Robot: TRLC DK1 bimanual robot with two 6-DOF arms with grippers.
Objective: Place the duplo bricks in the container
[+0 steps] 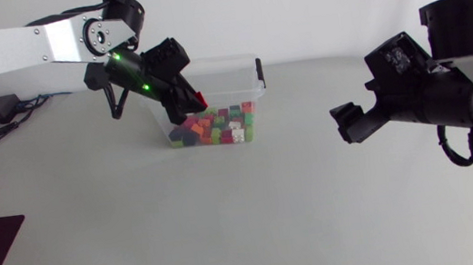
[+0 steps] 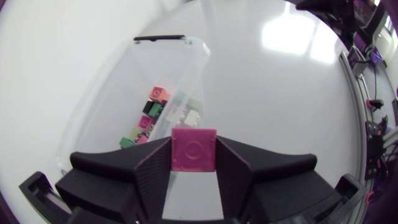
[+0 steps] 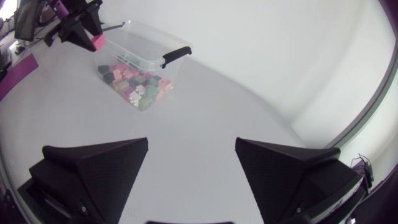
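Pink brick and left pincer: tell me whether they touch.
Touching. Left wrist view shows the pink brick pressed between both fingers of the left pincer.

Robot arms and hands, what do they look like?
Left arm: silver-grey links, black joints, green lights. Right arm: mostly black, a black cable looping below. Left hand and right hand: matte black, broad wedge fingers.

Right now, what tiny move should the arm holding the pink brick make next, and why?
Probably open the left tool: it grips the pink brick above the clear container, where many bricks already lie, so letting go should drop it in.
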